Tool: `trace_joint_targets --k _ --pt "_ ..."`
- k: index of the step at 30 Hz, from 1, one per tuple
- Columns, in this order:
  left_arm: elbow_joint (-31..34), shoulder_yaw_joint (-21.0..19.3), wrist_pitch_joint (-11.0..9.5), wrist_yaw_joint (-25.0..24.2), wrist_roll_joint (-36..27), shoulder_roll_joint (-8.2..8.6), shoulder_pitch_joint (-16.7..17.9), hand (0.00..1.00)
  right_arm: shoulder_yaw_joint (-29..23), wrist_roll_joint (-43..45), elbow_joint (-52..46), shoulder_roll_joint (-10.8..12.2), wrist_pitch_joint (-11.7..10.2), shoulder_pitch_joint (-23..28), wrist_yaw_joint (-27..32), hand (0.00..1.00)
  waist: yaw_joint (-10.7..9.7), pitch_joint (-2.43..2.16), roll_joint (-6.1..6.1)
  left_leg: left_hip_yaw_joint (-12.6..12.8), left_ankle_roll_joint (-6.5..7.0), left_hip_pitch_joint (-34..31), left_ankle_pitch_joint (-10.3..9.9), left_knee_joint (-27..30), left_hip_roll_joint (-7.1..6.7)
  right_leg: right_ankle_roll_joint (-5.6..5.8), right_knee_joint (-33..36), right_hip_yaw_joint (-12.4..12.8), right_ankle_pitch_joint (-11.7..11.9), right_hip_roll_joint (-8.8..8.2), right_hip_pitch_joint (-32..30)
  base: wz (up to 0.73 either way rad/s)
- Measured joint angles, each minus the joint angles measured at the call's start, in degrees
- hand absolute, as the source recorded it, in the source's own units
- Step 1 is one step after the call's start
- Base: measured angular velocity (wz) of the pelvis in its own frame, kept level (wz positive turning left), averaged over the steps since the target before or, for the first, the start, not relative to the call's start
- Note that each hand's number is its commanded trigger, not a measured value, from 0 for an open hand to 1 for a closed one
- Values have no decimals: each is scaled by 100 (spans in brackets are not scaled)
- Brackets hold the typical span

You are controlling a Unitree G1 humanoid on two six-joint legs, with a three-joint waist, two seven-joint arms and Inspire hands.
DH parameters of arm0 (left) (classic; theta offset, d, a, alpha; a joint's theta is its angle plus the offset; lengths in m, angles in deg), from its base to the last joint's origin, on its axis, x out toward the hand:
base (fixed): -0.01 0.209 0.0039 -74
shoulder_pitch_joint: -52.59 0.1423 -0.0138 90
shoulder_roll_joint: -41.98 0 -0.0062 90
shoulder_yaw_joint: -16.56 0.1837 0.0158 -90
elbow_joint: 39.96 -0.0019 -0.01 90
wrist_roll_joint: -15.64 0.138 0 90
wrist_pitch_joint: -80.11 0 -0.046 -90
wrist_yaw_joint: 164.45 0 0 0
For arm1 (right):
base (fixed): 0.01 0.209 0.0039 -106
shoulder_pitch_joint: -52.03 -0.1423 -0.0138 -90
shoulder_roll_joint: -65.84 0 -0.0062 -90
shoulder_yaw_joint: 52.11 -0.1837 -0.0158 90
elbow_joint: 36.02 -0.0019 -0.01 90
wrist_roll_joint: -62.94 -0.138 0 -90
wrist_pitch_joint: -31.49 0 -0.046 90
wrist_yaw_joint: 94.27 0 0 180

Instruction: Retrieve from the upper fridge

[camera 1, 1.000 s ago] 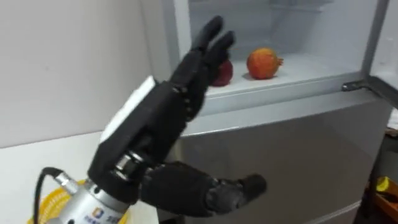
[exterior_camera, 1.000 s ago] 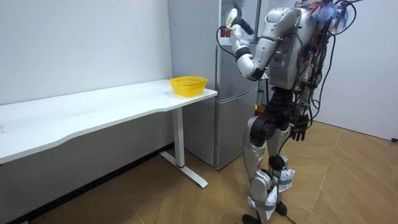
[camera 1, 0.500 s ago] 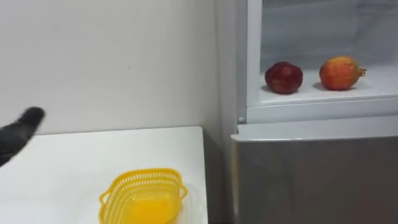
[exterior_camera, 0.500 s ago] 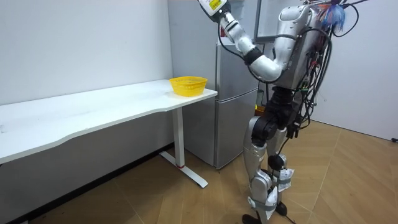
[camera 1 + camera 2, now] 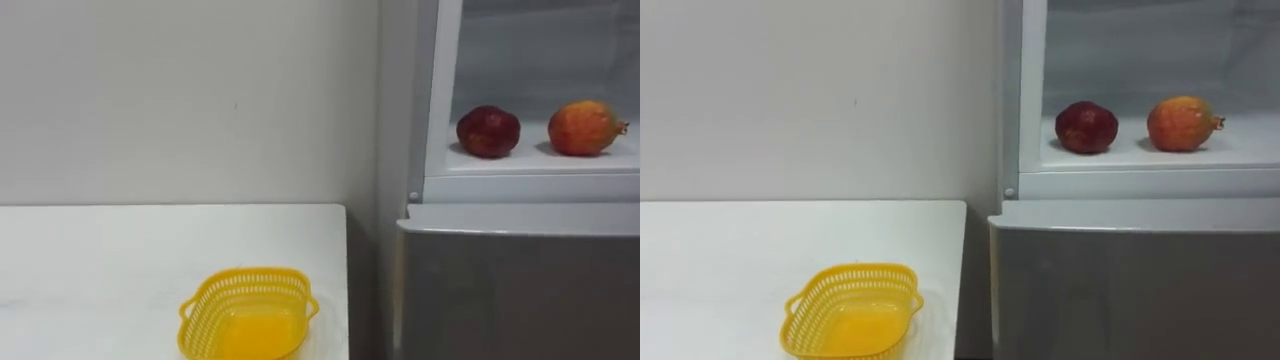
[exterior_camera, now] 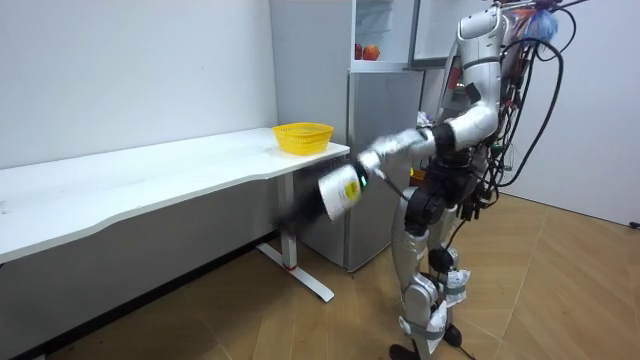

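Dark red pomegranate (image 5: 1086, 127) and orange-red pomegranate (image 5: 1181, 123) are sitting apart on the upper fridge shelf (image 5: 1132, 157); probably firm, weighty and smooth-skinned, each is calling for a grasp round its middle. Left hand (image 6: 300, 210) is appearing blurred beside the bench (image 6: 150, 175): fingers' state cannot be told.

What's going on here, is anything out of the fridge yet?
The robot stands facing the fridge, whose upper compartment is open. Nothing has been retrieved yet: a dark red fruit and an orange-red fruit both sit on the upper shelf, apart from each other. The left hand is low, between the table and the fridge, too blurred to read. The right hand is by the robot's hip. A yellow basket stands empty on the table's end nearest the fridge.
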Motion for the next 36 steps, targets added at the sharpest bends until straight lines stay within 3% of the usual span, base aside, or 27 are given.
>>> trace_joint_targets --k 2,5,9,14,17,20,22,31,34,36 --pt "-1361 352 63 -62 -269 20 -53 0 -26 29 -40 2 5 46 -55 0 -15 -7 -8 -6 1 19 -1 -19 -3 0 -18 -28 0 -40 27 0" --pt "-2633 688 221 -262 -473 124 -67 0 -28 44 -44 2 14 59 -116 0 -39 -31 -44 18 6 24 -4 -30 -4 1 -23 -28 0 -34 28 0" --pt "-3760 713 364 -576 -385 190 -113 0 -45 64 -37 1 83 39 -172 0 -26 -29 -87 28 7 67 -6 -57 6 2 -37 31 -2 -26 34 -4" --pt "-4823 837 581 -1005 1051 188 -136 0 -19 75 9 17 126 58 -262 0 -154 -23 -68 67 7 238 -9 -119 16 7 -116 38 -3 -14 223 1" --pt "-4898 1239 731 -1200 1950 189 -194 0 7 57 11 18 127 45 -288 0 -203 -22 -76 76 10 237 -11 -107 17 8 -109 47 -3 -16 223 0" --pt "-4899 1537 752 -1412 2781 180 -334 0 119 67 12 20 127 8 -288 0 -321 -20 -82 79 10 221 -11 -110 17 7 -98 55 -1 -13 215 0" --pt "-4900 1796 803 -1515 3074 159 -420 0 208 48 11 25 132 -37 -290 0 -392 -21 -85 82 10 213 -11 -116 19 7 -98 53 -1 -12 202 0" --pt "-4896 2382 841 -1787 3609 161 -764 0 226 -30 -224 125 145 -121 15 0 -480 -12 -218 220 9 119 -9 -111 27 1 -79 216 5 53 18 -10" --pt "-4886 2513 831 -1780 3962 163 -747 0 186 -7 -814 145 102 -89 350 0 -474 -3 -226 381 9 111 -9 -111 34 5 -49 354 4 64 -49 -21" --pt "-4873 2546 809 -1718 4082 156 -747 0 129 -105 -1432 204 -71 -41 628 0 -487 1 -219 477 9 80 -9 -112 47 8 -29 450 11 87 -118 -22"
